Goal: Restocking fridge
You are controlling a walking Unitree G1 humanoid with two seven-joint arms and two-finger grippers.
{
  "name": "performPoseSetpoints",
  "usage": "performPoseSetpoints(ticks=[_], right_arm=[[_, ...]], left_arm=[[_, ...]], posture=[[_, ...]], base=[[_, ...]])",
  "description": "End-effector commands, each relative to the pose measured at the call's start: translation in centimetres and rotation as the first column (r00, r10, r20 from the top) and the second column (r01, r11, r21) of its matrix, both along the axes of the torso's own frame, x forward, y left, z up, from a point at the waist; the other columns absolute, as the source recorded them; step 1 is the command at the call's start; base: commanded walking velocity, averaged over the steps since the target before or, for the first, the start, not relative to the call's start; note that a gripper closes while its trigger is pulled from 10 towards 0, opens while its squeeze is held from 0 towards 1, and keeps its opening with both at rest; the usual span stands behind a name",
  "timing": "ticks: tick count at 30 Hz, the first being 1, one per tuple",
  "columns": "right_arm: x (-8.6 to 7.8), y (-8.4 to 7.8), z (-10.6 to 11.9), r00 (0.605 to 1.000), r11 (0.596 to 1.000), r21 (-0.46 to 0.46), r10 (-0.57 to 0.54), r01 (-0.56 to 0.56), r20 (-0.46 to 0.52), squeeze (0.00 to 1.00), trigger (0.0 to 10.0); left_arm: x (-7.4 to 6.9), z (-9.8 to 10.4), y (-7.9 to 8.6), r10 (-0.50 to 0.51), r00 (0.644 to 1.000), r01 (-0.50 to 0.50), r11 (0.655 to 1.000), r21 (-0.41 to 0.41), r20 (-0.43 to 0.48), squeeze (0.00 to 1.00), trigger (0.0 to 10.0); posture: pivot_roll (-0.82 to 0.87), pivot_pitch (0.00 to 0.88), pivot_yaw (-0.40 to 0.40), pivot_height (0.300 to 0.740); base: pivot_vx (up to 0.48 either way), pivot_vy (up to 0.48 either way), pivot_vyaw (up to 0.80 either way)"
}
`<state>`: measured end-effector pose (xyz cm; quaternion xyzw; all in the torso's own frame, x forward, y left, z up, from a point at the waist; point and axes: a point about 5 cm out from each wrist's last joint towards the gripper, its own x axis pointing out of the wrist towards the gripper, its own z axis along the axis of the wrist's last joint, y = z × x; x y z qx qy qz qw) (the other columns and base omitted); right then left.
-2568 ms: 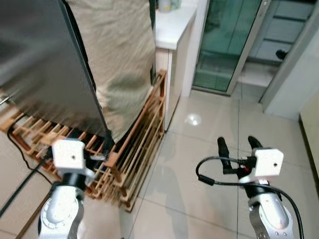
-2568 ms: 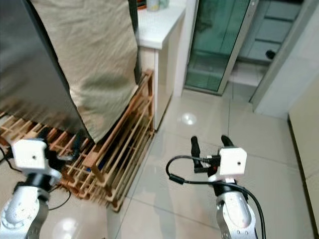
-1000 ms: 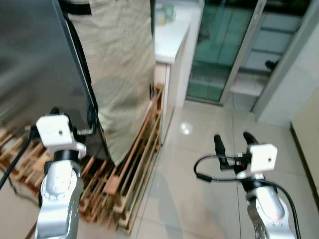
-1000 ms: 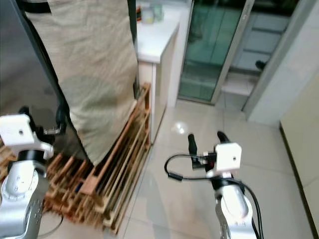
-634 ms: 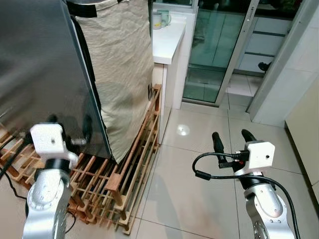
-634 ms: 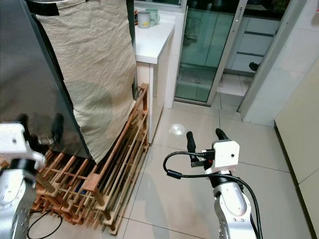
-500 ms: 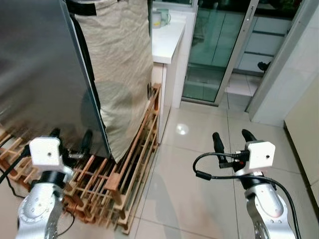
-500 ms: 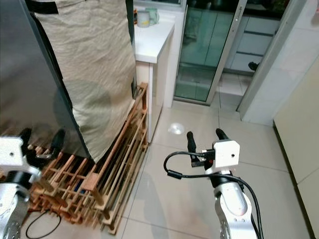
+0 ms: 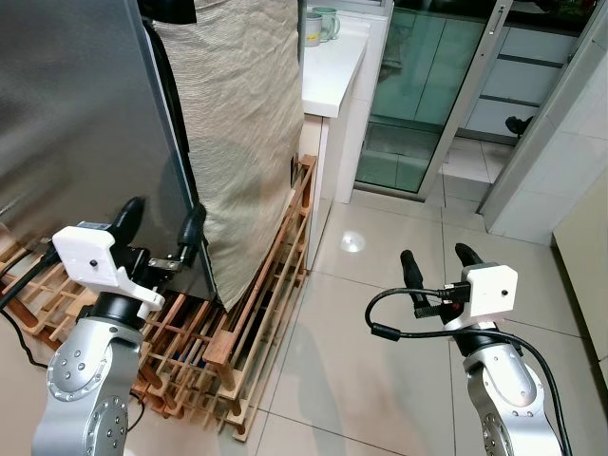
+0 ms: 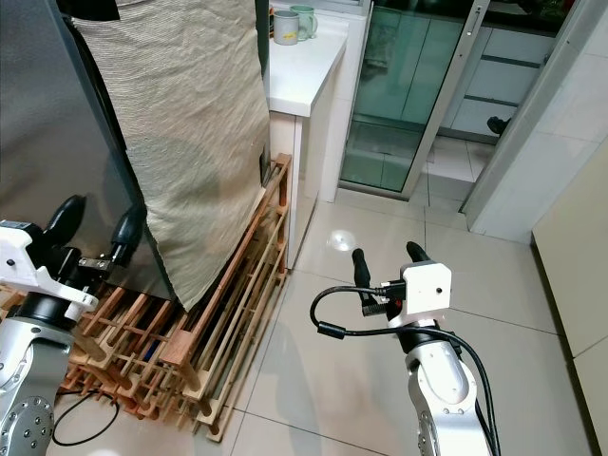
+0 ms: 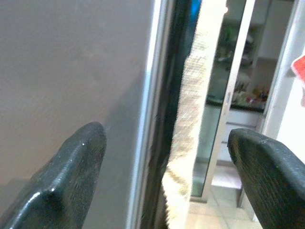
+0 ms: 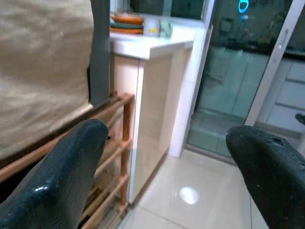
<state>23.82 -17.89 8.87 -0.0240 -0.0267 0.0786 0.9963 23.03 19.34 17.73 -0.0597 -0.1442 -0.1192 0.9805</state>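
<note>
Our left gripper [image 9: 161,226] is raised with its two black fingers spread wide and nothing between them. It sits right at the lower corner of the fridge [image 9: 76,114], whose dark steel side rises straight ahead of the fingers and above them. In the left wrist view, one finger [image 11: 71,167] lies against the grey fridge panel while the other sits past the dark edge seam. Just beyond that edge, a beige cloth [image 9: 237,123] hangs down the fridge's side, reaching only to the top of the wooden racks. Below the left gripper lies a stack of wooden slatted racks [image 9: 237,313] on the tiled floor [image 9: 361,380], with a black cable trailing beside them.

Our right gripper [image 9: 439,268] hovers well apart from the fridge, over bare tiles, its fingers also fully parted and holding nothing. Ahead of it and further off, a white counter [image 10: 294,66] carries two mugs [image 10: 294,23]. A glass sliding door [image 9: 418,85] stands beyond the counter, straight ahead of the right gripper.
</note>
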Motion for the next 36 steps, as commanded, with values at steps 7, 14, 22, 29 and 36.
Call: performPoseSetpoints(ticks=[7,14,22,29,36], right_arm=[[0.0,-0.4,-0.3,1.0,1.0,-0.015,0.002,-0.002,-0.009,0.0,10.0],[0.2,-0.3,-0.4,1.0,1.0,-0.017,0.0,0.0,-0.001,0.0,10.0],[0.0,-0.1,-0.5,1.0,1.0,-0.018,0.002,-0.002,0.001,0.0,10.0],[0.1,0.0,-0.5,1.0,1.0,-0.015,0.001,-0.001,0.006,0.0,10.0],[0.2,0.2,-0.5,1.0,1.0,-0.011,0.01,-0.01,0.004,0.0,10.0]], left_arm=[[0.0,0.5,-1.5,-0.08,0.997,0.08,0.997,0.017,-0.014,0.0,10.0],[2.0,-0.4,-1.3,-0.035,0.997,0.037,0.999,0.023,-0.064,0.0,10.0],[2.6,-0.5,-1.6,-0.046,0.997,0.049,0.998,0.048,-0.065,0.0,10.0],[3.1,-0.8,-2.5,-0.068,0.995,0.073,0.995,0.07,-0.074,0.0,10.0],[4.8,0.6,-5.5,-0.238,0.971,0.24,0.968,0.073,-0.032,0.0,10.0]], posture=[[-0.04,0.0,-0.011,0.74],[-0.05,0.0,0.004,0.74],[-0.06,0.0,0.011,0.74],[-0.06,0.0,0.015,0.74],[-0.07,0.0,0.017,0.74]], base=[[0.0,0.0,0.0],[0.0,0.0,0.0],[0.0,0.0,0.0],[0.0,0.0,0.0],[0.0,0.0,0.0]])
